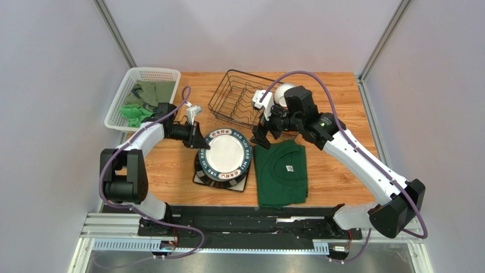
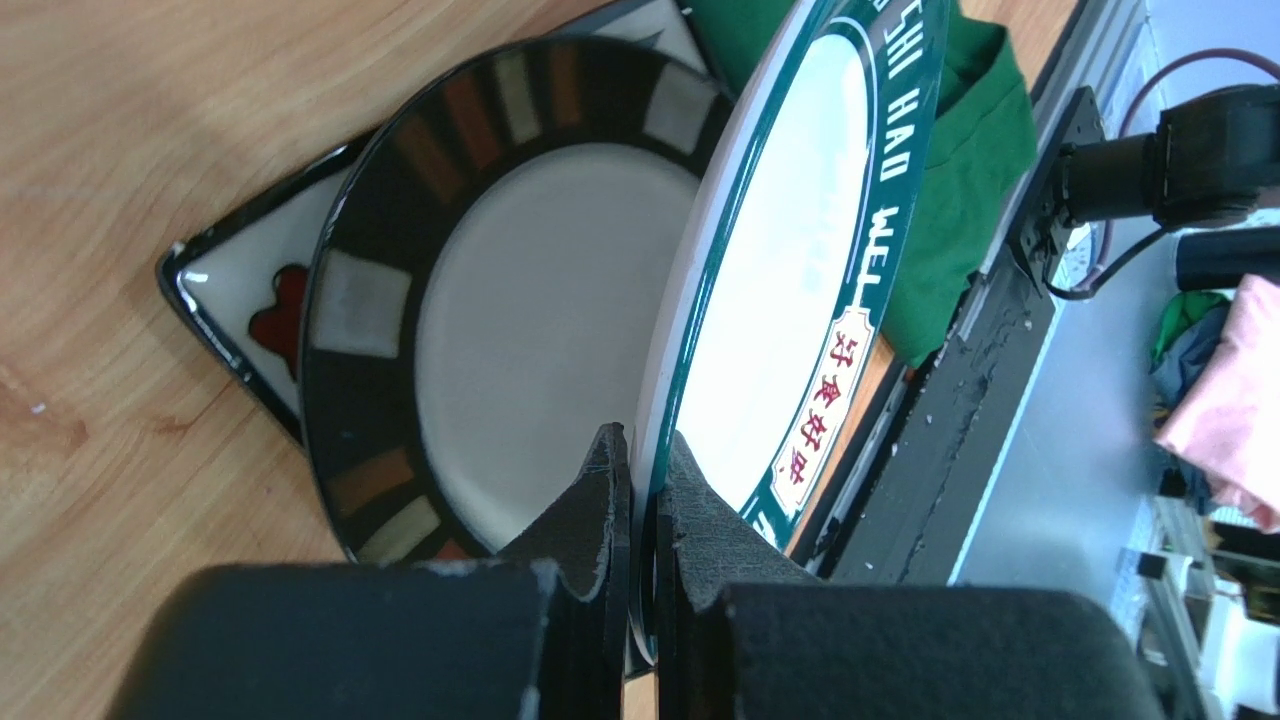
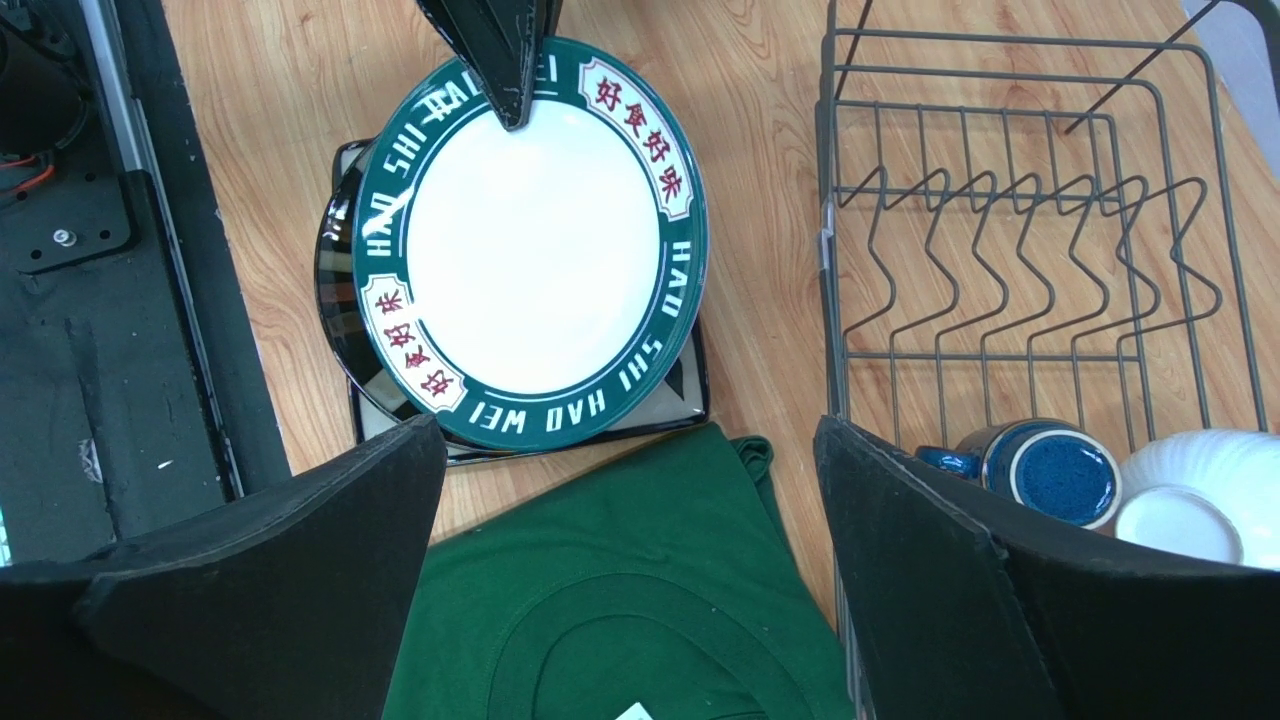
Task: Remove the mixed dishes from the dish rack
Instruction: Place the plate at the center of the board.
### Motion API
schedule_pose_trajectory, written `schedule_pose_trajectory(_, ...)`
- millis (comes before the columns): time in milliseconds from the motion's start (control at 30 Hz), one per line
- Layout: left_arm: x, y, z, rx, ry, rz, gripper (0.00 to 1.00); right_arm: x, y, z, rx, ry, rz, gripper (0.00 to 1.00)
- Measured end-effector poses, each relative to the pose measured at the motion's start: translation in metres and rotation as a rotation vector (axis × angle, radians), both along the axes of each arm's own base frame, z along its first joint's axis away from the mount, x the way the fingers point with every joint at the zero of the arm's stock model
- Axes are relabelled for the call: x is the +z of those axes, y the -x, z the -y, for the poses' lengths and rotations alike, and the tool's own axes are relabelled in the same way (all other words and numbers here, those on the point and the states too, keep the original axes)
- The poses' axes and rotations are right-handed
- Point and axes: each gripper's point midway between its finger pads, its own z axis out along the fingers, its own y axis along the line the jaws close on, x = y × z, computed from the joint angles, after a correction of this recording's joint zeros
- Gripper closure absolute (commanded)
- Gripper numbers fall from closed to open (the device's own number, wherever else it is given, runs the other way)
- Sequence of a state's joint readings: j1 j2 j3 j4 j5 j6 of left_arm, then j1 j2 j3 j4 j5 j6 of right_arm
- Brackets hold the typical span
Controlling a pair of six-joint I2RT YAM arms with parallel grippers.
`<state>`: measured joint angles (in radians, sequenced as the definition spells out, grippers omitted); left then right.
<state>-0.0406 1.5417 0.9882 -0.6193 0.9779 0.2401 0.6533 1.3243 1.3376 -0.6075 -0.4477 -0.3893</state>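
**Left hand pinches the lettered plate; right hand gapes free**

From above, we see the left gripper [image 1: 200, 143] clamped on the rim of the green-rimmed lettered plate [image 1: 226, 152]. The plate lies just ahead of its fingertips on top of a stack. The right gripper [image 1: 262, 136] hangs with its jaws spread, holding nothing. The dish rack [image 1: 242, 96] sits just behind it and a folded green shirt [image 1: 282, 173] lies beneath it.

At the left wrist, our fingers [image 2: 601, 503] press both faces of the plate's edge. The plate is tilted up off the round dark-rimmed plate [image 2: 496, 300] below it, which rests on the square plate [image 2: 241, 285].

At the right wrist, we look down on the shirt between our parted fingers. The lettered plate lies ahead of one finger. The rack lies beyond the other, with the dark blue mug [image 3: 1052, 468] and white bowl [image 3: 1210, 488] in the corner nearest that finger.
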Motion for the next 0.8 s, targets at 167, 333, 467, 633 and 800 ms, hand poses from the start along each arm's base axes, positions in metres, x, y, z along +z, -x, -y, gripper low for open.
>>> schedule_pose_trajectory(167, -0.018, -0.002, -0.005, 0.023, -0.023, -0.067, 1.00, 0.001, 0.000, 0.003, -0.002, 0.004, 0.018, 0.00)
schedule_pose_trajectory(333, -0.031, 0.003, -0.006, 0.027, -0.031, -0.134, 1.00, -0.004, 0.001, 0.008, -0.009, 0.020, 0.035, 0.00)
schedule_pose_trajectory(467, -0.043, 0.009, -0.008, 0.032, -0.040, -0.207, 1.00, -0.015, -0.001, 0.014, -0.020, 0.054, 0.054, 0.00)
schedule_pose_trajectory(633, -0.046, 0.012, -0.012, 0.043, -0.046, -0.238, 0.91, -0.036, -0.004, 0.025, -0.046, 0.108, 0.075, 0.00)
schedule_pose_trajectory(800, -0.044, 0.011, -0.013, 0.048, -0.050, -0.242, 0.70, -0.045, -0.008, 0.031, -0.066, 0.137, 0.082, 0.00)
